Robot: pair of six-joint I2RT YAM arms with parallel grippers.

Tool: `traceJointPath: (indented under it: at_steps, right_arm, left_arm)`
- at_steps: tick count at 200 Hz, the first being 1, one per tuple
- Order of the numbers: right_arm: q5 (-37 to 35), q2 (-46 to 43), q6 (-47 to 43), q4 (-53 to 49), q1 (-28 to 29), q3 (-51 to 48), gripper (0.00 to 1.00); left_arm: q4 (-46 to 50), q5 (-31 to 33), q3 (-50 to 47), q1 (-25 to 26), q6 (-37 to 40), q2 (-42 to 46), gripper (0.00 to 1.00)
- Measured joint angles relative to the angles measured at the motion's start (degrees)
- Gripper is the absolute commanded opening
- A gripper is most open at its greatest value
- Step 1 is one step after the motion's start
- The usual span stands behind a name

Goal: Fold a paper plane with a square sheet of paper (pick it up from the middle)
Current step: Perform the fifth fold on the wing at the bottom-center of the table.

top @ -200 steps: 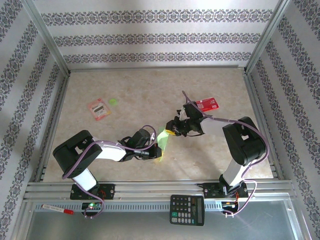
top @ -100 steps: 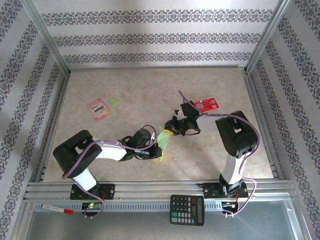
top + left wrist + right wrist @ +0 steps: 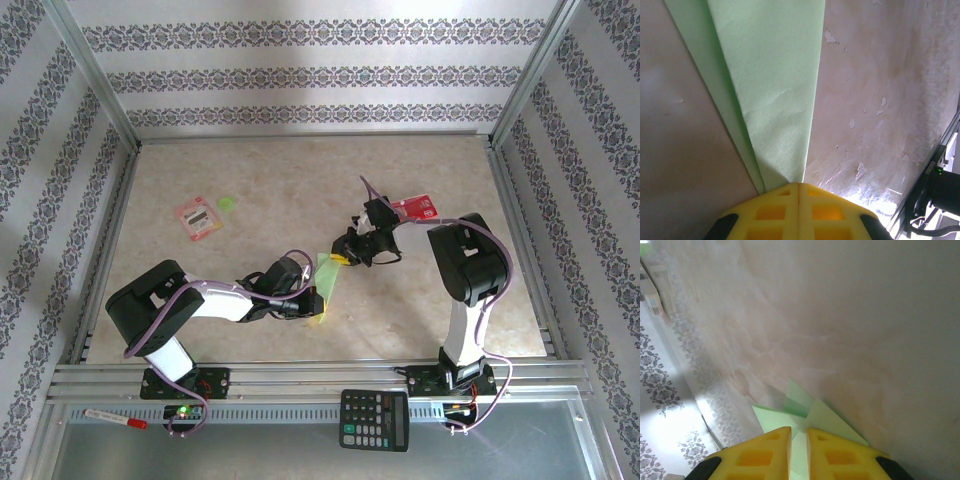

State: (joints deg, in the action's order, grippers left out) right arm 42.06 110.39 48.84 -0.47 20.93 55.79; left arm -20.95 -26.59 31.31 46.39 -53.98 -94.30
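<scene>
The square sheet of paper (image 3: 326,284), light green, is folded into a narrow pointed strip lying near the table's middle. My left gripper (image 3: 315,301) is shut on its near end; in the left wrist view the yellow fingertips (image 3: 798,186) meet on the paper (image 3: 770,90), which fans away over the table. My right gripper (image 3: 343,258) is at the strip's far end. In the right wrist view its jaws (image 3: 799,432) stand a narrow gap apart, with green paper (image 3: 827,421) showing in the gap and small folded flaps spreading just beyond the tips.
A red packet (image 3: 415,208) lies behind the right gripper. At the back left lie a red-and-white packet (image 3: 198,216) and a tiny green disc (image 3: 226,203). On the front rail rest a calculator (image 3: 374,420) and a marker (image 3: 115,418). Metal frame posts line the table's sides.
The right arm's elbow has swung left and the right gripper has edged slightly left and back at the strip's far end. The left arm has not moved.
</scene>
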Motion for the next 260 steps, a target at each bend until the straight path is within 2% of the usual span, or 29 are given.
traceJointPath:
  at_steps: [42,64,95,120,148,168,219,260]
  right_arm:
    - [-3.13,-0.17,-1.57,-0.46,-3.63,1.60,0.18]
    - [-3.91,-3.08,-2.40,-1.66,-3.85,1.33,0.18]
    - [-4.50,-13.03,-2.80,-1.51,-1.42,-2.71,0.19]
    - [-4.83,-17.68,-2.62,-0.81,3.74,-6.54,0.18]
    - [-5.22,-16.39,-2.10,-0.39,9.79,-9.11,0.18]
    - [-5.35,-14.29,-1.42,0.02,11.61,-9.70,0.17]
    - [-5.53,-8.74,-1.42,0.70,9.07,-9.73,0.17]
    - [-1.42,-6.23,-2.62,0.17,5.53,-7.89,0.17]
  left_arm:
    - [0.00,0.00,0.00,0.00,0.00,0.02,0.00]
    - [0.00,0.00,0.00,0.00,0.00,0.02,0.00]
    - [0.00,0.00,0.00,0.00,0.00,0.02,0.00]
    - [0.00,0.00,0.02,0.00,0.00,0.02,0.00]
    - [0.00,0.02,0.02,0.00,0.00,0.02,0.00]
    - [0.09,0.00,0.07,0.00,0.00,0.02,0.00]
    - [0.22,0.00,0.13,0.00,0.00,0.00,0.00]
    - [0.24,0.02,0.13,0.00,0.02,0.00,0.00]
